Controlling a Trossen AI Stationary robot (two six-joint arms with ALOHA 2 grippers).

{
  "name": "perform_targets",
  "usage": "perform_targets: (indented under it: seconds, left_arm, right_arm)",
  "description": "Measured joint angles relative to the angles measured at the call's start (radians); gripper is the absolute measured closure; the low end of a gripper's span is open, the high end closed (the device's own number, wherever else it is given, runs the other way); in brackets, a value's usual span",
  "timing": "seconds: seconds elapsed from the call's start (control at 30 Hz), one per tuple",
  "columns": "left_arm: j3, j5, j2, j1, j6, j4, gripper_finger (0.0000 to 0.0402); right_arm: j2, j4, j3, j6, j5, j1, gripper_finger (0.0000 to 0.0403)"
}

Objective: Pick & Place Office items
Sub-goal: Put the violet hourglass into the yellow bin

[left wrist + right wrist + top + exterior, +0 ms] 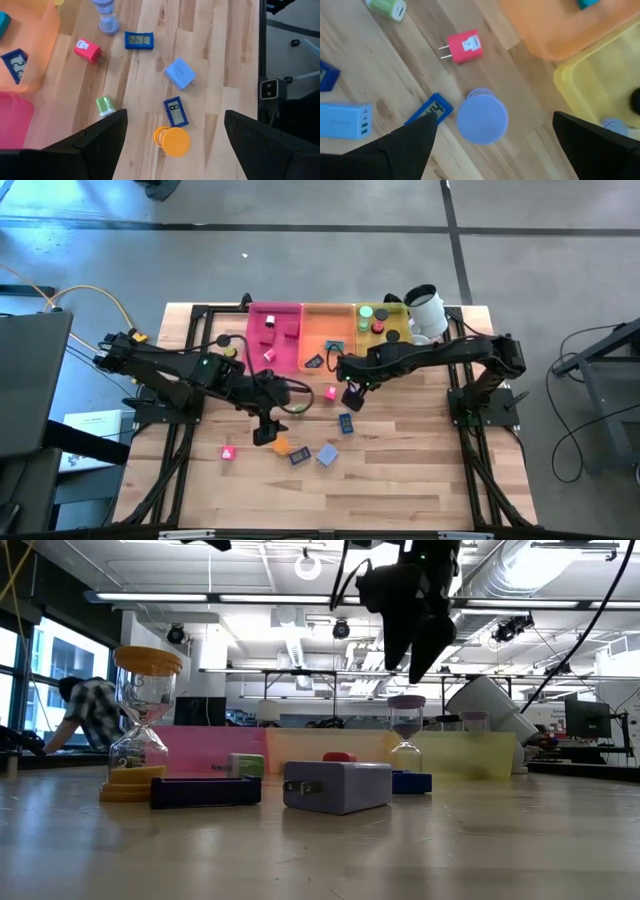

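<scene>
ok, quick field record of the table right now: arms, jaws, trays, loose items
left gripper: over table centre-left, jaws open, empty, above orange hourglass
right gripper: near the trays, jaws open, empty, above lavender hourglass
trays: pink tray, orange tray, yellow tray, in a row at the far edge
white cup: on its side by the yellow tray
loose on wood: red charger, green charger, lavender charger, blue clocks

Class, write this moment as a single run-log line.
left pincer: open, above orange hourglass | right pincer: open, above lavender hourglass | held: nothing | red charger: on table
</scene>
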Motion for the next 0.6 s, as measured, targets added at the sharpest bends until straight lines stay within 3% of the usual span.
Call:
perform_targets:
  seconds: [0.6]
  left_arm:
    - [0.0, 0.025, 0.0, -0.003, -0.005, -0.023, 0.0077]
  right_arm:
    - [0.158, 0.003, 0.0, -0.014, -0.049, 0.007, 0.0018]
